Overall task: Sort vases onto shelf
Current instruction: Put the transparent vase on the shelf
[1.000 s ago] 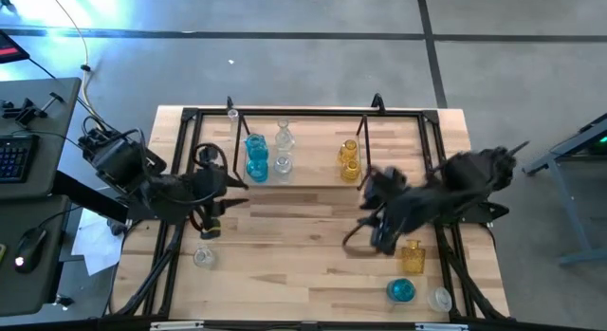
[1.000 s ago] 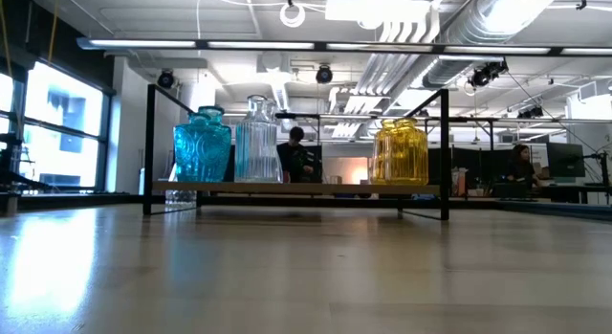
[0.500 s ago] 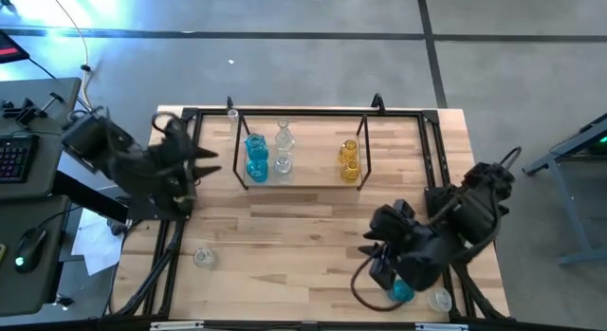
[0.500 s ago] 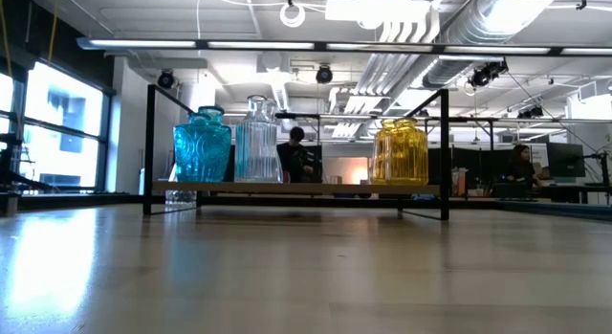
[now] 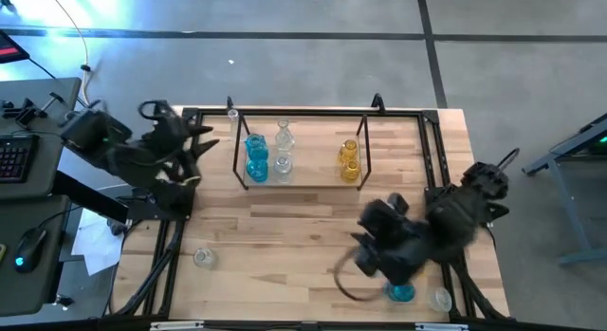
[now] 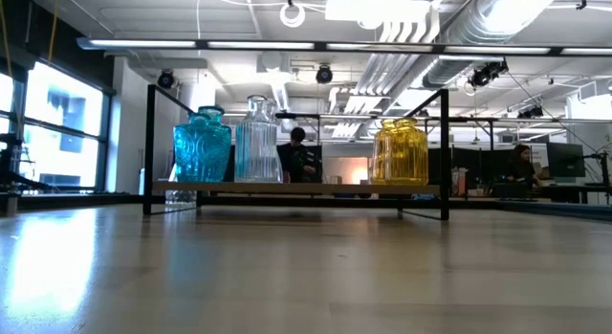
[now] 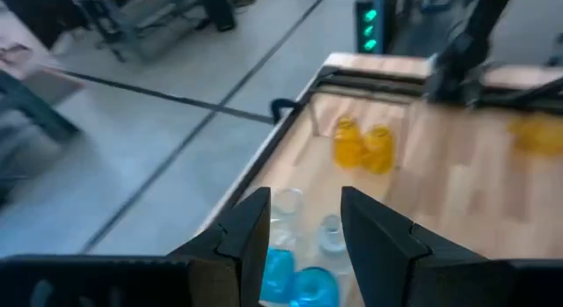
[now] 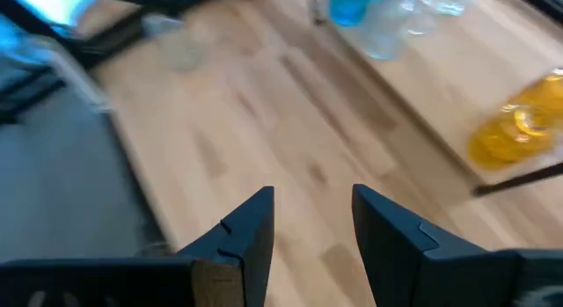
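Hovering open-fingered and empty over the table's near right, the right gripper (image 5: 365, 265) could topple the blue vase (image 5: 401, 291) or clear vase (image 5: 439, 299) beside it, while the left gripper (image 5: 194, 141), also open, waits beside the shelf (image 5: 303, 182).

Blue vase (image 5: 402, 292) half under blurred right arm

A light wooden tabletop (image 5: 303, 227) stands on a grey concrete floor (image 5: 303, 56). Beyond it, white ducts (image 6: 430, 28) cross the ceiling, bright windows (image 6: 57, 133) line one wall, and a person (image 6: 298, 154) sits at distant desks.
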